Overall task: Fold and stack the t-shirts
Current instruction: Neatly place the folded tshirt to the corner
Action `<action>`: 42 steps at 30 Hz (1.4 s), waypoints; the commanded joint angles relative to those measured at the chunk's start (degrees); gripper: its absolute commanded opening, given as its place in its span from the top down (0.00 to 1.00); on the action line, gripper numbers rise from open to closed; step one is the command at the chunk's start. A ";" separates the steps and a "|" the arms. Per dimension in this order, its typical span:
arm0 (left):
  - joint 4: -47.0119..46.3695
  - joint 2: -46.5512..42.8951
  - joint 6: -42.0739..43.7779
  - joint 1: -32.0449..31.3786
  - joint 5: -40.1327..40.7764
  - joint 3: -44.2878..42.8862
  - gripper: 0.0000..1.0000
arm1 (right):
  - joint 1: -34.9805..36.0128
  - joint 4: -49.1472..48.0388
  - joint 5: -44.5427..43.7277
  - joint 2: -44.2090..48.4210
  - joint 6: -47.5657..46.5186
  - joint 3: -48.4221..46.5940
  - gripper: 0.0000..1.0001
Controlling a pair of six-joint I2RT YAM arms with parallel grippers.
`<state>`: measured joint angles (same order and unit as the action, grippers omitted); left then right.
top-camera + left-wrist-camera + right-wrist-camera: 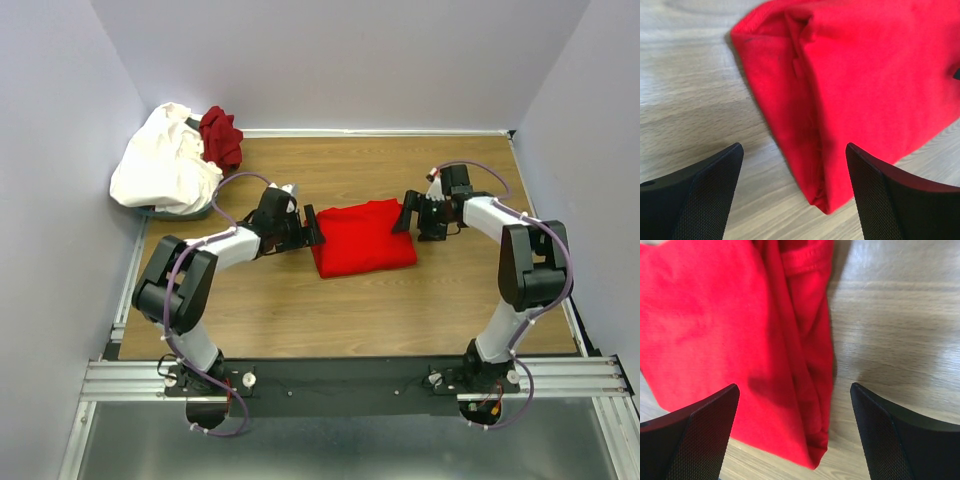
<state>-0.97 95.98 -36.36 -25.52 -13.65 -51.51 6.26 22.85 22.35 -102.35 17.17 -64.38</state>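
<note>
Centrally, the wooden desk (300, 320) is carrying the bright red t-shirt (362, 238), which is lying folded into a rough rectangle near its middle. The white t-shirt (165, 165) is sitting crumpled in the far left corner, with the maroon t-shirt (221, 137) bunched just beside it. The left hand (312, 228) and right hand (405, 215) are flanking the red shirt's opposite side edges, each with fingers spread wide and gripping nothing.

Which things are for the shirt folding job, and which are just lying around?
For the job: red t-shirt, white t-shirt, maroon t-shirt, left tool, right tool, both open.
Just lying about: dark thing under the white t-shirt, can't tell what; wooden table.
</note>
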 commanded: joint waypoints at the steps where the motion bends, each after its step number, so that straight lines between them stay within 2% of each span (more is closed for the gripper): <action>1: -3.33 2.28 -0.20 -0.50 -2.34 1.23 0.11 | -0.46 -3.60 4.01 -2.07 -2.22 1.97 0.03; 12: -5.71 4.30 -1.43 -1.99 -3.84 0.88 0.13 | -0.46 -8.52 14.29 -7.34 -1.70 3.56 0.15; 16: -6.67 4.56 -1.96 -2.87 -4.10 0.79 0.15 | -0.29 -9.75 16.32 -8.48 -0.82 4.09 0.31; 21: -7.29 5.09 -2.40 -3.84 -4.54 0.44 0.17 | 0.86 -10.02 16.68 -9.10 -0.73 4.35 0.44; 23: -7.73 5.18 -2.58 -4.01 -4.63 0.53 0.17 | 1.29 -10.02 16.67 -9.45 -0.47 4.26 0.53; 24: -8.16 4.83 -2.66 -4.19 -4.81 0.62 0.18 | 1.47 -10.02 16.85 -9.54 -0.38 4.26 0.63; 27: -8.69 4.04 -3.10 -4.36 -5.07 0.71 0.18 | 1.47 -9.93 17.38 -9.72 -0.38 4.09 0.79; 28: -8.87 3.86 -3.19 -4.36 -5.16 0.71 0.17 | 1.47 -9.93 17.12 -9.54 -0.38 4.09 0.93; 29: -8.78 3.51 -3.19 -4.36 -5.16 0.53 0.16 | 1.56 -9.84 16.68 -9.37 -0.38 3.91 0.99; 36: -5.27 -0.61 -2.75 -4.28 -3.76 -1.05 0.09 | 1.47 -4.86 8.08 -4.80 -1.43 0.05 0.99; 42: -1.31 -4.13 -0.91 -2.96 -0.15 -1.23 0.04 | 1.30 5.08 -10.18 -5.05 -6.08 -8.64 0.99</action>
<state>-4.58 94.78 -38.81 -29.32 -16.05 -51.66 7.88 20.32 26.74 -108.47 15.20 -67.79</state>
